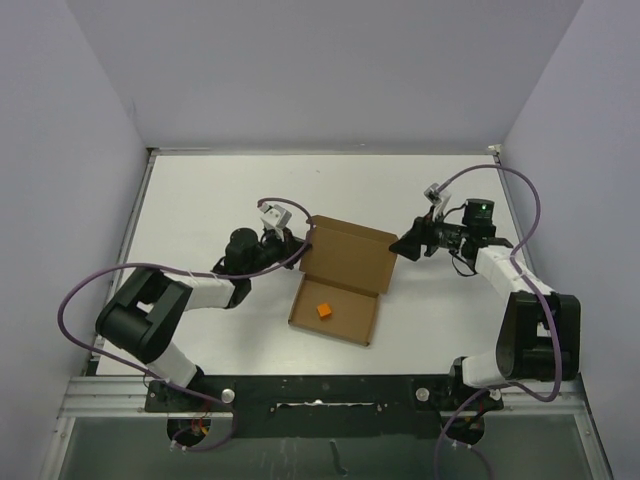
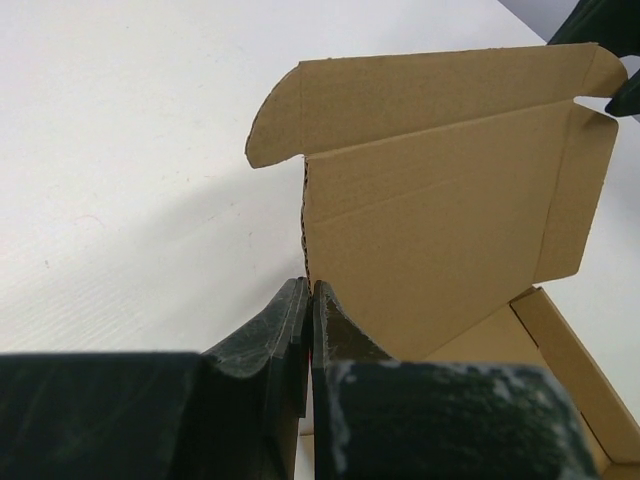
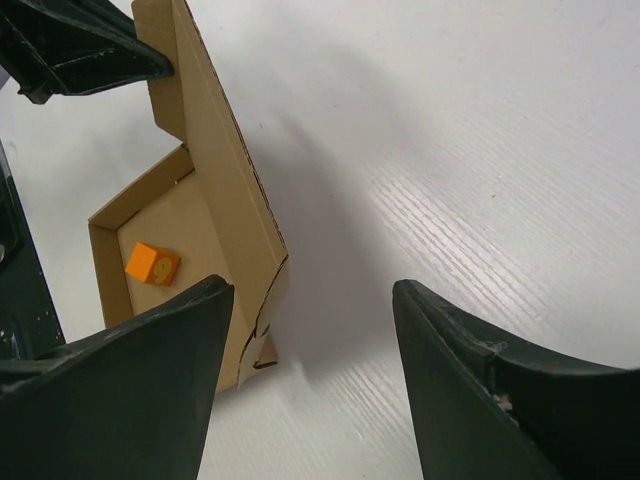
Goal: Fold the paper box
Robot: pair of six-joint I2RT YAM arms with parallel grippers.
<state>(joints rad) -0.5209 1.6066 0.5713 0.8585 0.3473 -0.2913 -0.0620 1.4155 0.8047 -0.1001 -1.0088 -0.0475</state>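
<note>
One paper box point(image 1: 345, 255), long axis left-right, lid raised; left jaws clamp lid, right jaws apart.

Soft, even light from above washes my white table point(image 1: 200, 200) bright and flat. The paper box point(image 1: 345, 255) casts a faint grey shadow beside its raised lid in both wrist views. Up close, my left fingers point(image 2: 265, 345) and right fingers point(image 3: 480, 390) loom dark and slightly out of focus; the cardboard's ribbing reads sharp. The top view dims along its bottom strip.
</note>
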